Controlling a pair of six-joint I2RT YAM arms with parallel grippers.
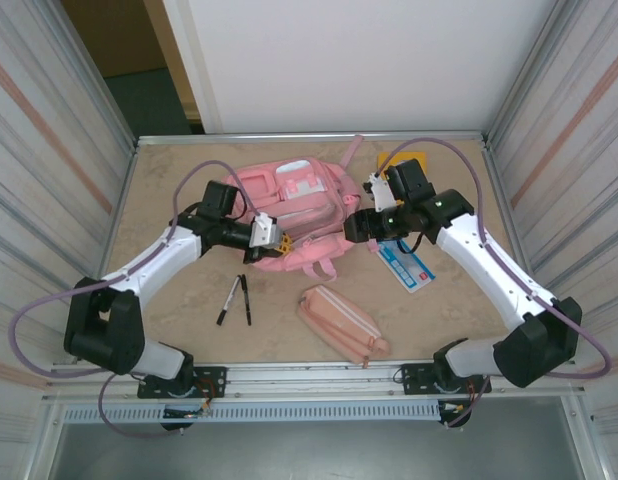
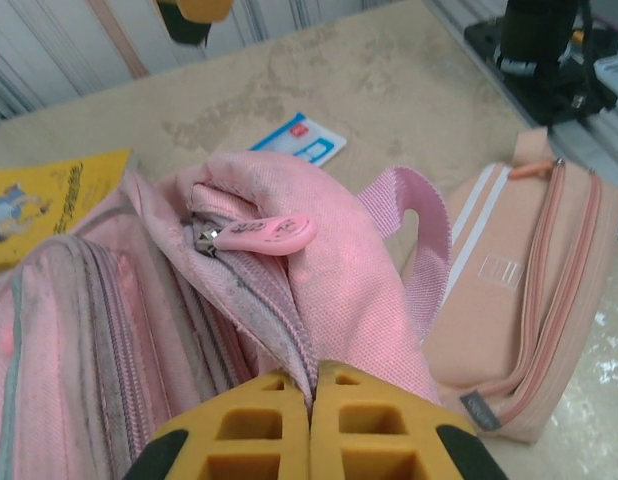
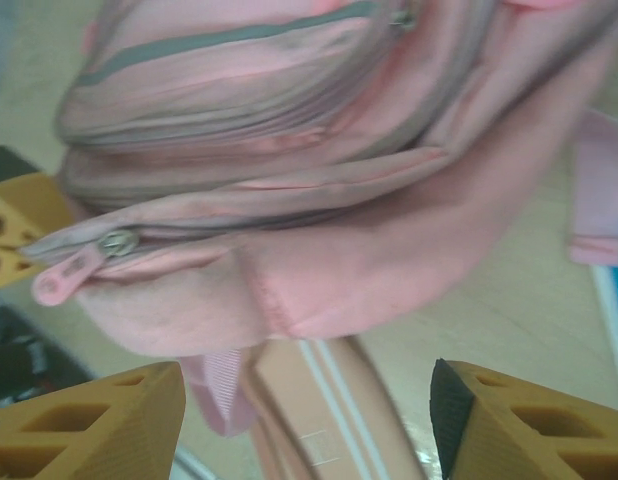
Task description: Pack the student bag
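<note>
The student bag is lying in the middle of the table, towards the far side, with its straps trailing towards the near edge. The left gripper is reaching in from the left at the bag's near-left corner; in the left wrist view its yellow fingers are pressing together on a fold of the bag's fabric beside a zip, with a pink zip pull lying just beyond them. The right gripper is hovering at the bag's right side; in the right wrist view its fingers are standing wide apart with nothing between them, facing the bag's side and the same pink pull. A pink pencil case is lying near the front edge, right of two pens. A yellow book is lying at the far right, and a blue-and-white card is sitting under the right arm.
</note>
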